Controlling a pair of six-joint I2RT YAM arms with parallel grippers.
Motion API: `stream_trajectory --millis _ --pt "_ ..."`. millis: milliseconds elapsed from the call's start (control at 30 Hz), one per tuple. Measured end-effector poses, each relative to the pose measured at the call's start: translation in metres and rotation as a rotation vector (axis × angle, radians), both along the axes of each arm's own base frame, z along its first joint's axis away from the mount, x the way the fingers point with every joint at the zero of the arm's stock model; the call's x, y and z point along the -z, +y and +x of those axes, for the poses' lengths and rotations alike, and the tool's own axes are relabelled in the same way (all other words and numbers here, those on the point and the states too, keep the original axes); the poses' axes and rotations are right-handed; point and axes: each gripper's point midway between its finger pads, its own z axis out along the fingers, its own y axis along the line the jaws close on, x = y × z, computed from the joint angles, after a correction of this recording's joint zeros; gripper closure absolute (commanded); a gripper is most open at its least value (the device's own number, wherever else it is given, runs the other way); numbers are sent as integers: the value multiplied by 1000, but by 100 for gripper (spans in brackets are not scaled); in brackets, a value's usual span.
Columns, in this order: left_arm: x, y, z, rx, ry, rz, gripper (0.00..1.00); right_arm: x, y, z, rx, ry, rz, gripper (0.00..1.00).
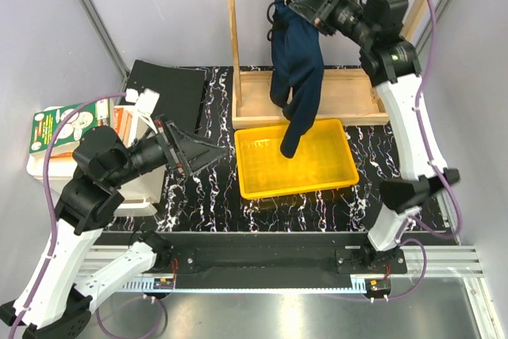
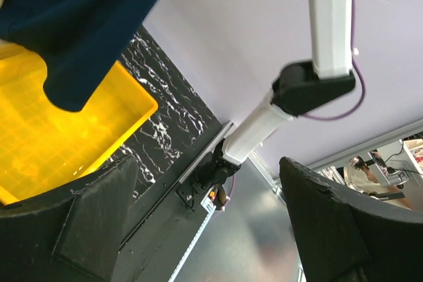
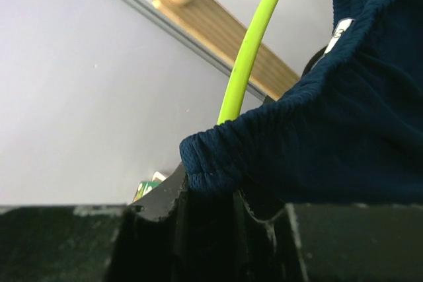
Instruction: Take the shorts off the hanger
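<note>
1. Two arms are mine, and my right gripper (image 1: 308,7) is raised high at the wooden rack (image 1: 231,45), close under its top bar.
2. Its jaws are clenched on the shorts (image 1: 298,61). In the right wrist view the gathered navy waistband sits pinched between my black fingers (image 3: 165,222), with its hemmed edge bulging just above them.
3. The hanger (image 3: 254,37) shows as a thin lime-green rod rising from behind that waistband towards the rack's round bar. The shorts are on it. I cannot see its hook clearly in any view.
4. From my grip the shorts hang down in one long, bunched fold in front of the rack's base frame.
5. The lowest leg end hangs over the yellow tray (image 1: 341,176), towards its left half. I cannot tell whether the fabric touches the tray floor.
6. The tray lies on the black marbled table (image 1: 202,188), just in front of the rack's base.
7. My left gripper (image 1: 208,152) is high over the table, just left of the tray and pointing towards it.
8. Its jaws are spread wide with nothing between them. The left wrist view shows only the tray corner, the dangling leg end and my right arm's lower links in the gap.
9. The left gripper is well apart from the hanger and touches neither the shorts nor the tray.
</note>
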Motion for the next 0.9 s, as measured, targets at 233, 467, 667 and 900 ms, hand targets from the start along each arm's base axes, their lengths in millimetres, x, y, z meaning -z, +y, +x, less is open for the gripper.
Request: stream_trajectory --millis 233,467,667,900 --pt "-46 -9 11 17 -67 -36 9 -16 -22 -74 -20 -57 -38 100" --pt "-95 -21 19 59 -170 -109 7 -23 -29 -162 -167 -132 -65 100" --pt "-162 -36 30 107 -292 -186 6 -7 -20 -217 -378 -127 -79 100" --pt "-203 -60 59 97 -420 -180 24 13 -11 -242 -540 -57 -50 100"
